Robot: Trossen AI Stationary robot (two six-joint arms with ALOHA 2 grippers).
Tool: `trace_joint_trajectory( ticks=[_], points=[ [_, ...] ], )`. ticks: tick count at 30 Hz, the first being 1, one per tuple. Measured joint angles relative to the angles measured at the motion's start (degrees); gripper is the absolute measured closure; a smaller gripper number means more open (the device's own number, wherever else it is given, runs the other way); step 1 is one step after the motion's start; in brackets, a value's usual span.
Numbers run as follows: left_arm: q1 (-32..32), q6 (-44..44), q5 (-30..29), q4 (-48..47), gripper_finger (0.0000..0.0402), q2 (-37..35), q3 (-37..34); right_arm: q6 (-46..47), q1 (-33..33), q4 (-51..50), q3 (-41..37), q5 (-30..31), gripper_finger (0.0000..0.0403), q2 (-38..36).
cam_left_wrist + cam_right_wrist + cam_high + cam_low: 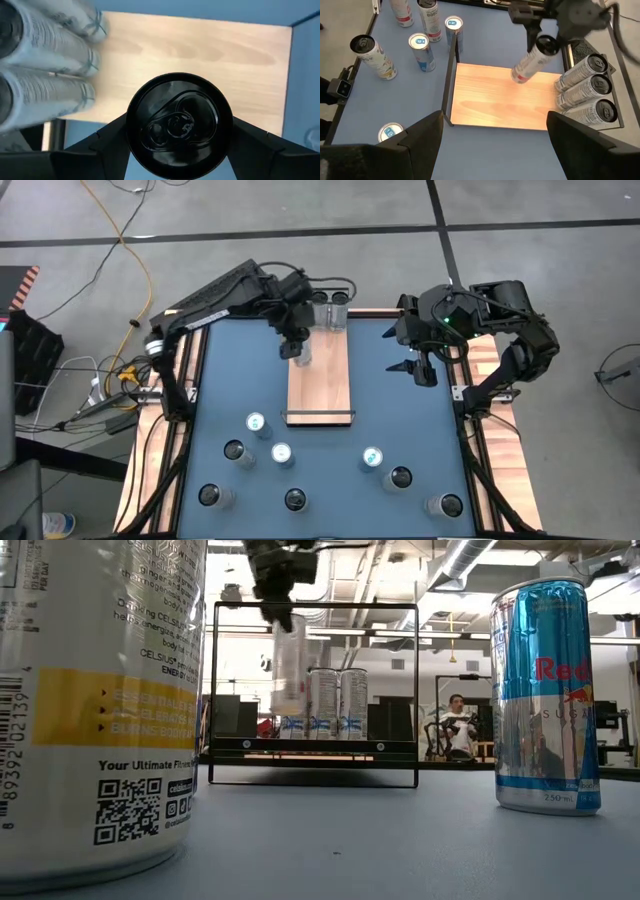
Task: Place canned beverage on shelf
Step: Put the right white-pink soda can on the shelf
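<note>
The shelf (322, 390) is a light-wood board with black end rails, lying in the middle of the blue table. Three silver cans (585, 90) stand upright at its far end. My left gripper (298, 342) hangs over the board just in front of them, shut on a slim white can with a black top (180, 125). The can (288, 670) hangs above the board. My right gripper (418, 367) waits open above the table, to the right of the shelf, with nothing between its fingers. My left gripper pinches the can between its two fingers (107, 137), one on each side of its wall just under the top rim (134, 131). The fingers come slanting down from above and from the table's left. The can hangs below them, tilted, its bottom (520, 77) clear of the board.
Several loose cans stand on the near half of the table (258, 423) (372, 457) (400, 478). In the low view two of them rise close to the camera (90, 700) (545, 690). A person (458, 725) sits in the room beyond. Bare board lies between the held can and the near rail (320, 416).
</note>
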Motion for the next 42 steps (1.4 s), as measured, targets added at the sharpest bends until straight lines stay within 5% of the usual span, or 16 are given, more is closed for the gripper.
trace_joint_trajectory(
  ticks=[8, 19, 26, 32, 42],
  points=[
    [1.12, 0.53, -6.95, 18.91, 0.0149, -13.77, -18.43, -1.36, -0.04, 0.0, 0.0, 0.01, 0.0065, 0.0],
    [0.92, -13.63, -9.55, 14.85, 0.0149, -12.02, -18.25, -1.51, -0.81, 0.24, 0.0, 0.01, 0.0065, -0.02],
    [0.23, -22.78, -18.74, 15.03, 0.0149, -11.1, -18.22, 0.54, -2.22, 1.25, 0.0, 0.01, 0.0065, -0.02],
    [-0.84, -30.78, -19.74, 13.94, 0.0149, -11.08, -18.31, 4.88, -4.94, 2.93, 0.0, 0.01, 0.0065, -0.02],
    [-3.86, -34.08, -22.72, 13.88, 0.0149, -10.84, -18.36, 10.62, -8.68, 3.25, 0.0, 0.05, 0.0065, -0.02]
  ],
)
